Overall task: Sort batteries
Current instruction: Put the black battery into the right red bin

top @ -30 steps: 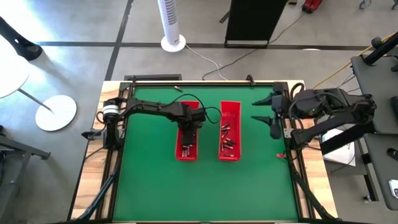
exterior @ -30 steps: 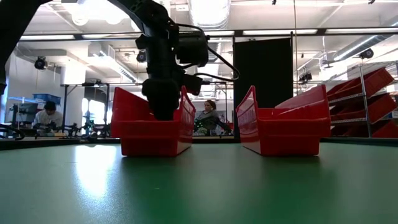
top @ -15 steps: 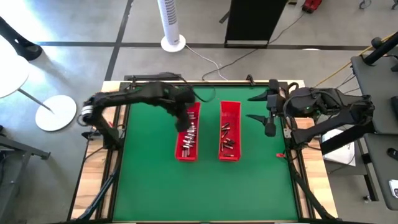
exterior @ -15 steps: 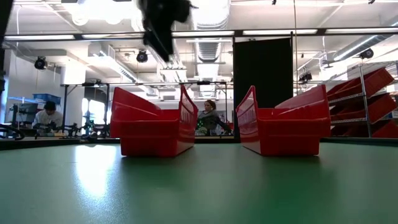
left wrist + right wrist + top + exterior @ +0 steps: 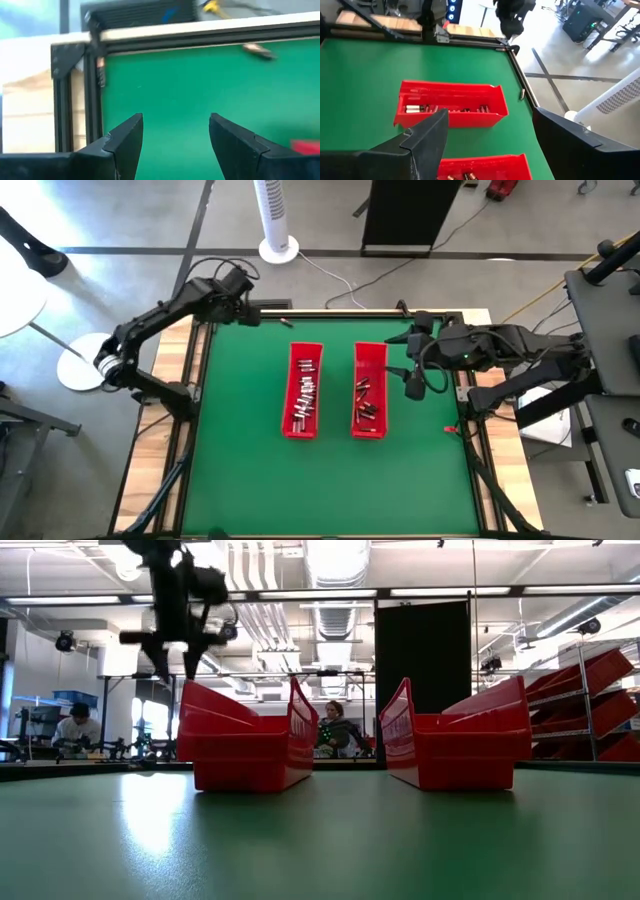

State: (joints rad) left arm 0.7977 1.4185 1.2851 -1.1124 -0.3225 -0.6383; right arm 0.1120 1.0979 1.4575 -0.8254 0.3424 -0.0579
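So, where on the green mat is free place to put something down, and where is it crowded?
Free: the wide green strip between the trays and the mat's near edge, and the strip left of the left tray. Crowded: the narrow gap between the left tray and the right tray, and right of that tray, where the open right gripper hovers.

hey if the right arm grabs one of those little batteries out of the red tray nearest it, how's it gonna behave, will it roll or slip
Probably prone to rolling: the batteries are tiny smooth cylinders lying loose in the right tray. Likely slippery too, since their casings look shiny and the open right hand is far wider than one. They lie crowded together, so neighbours may get nudged.
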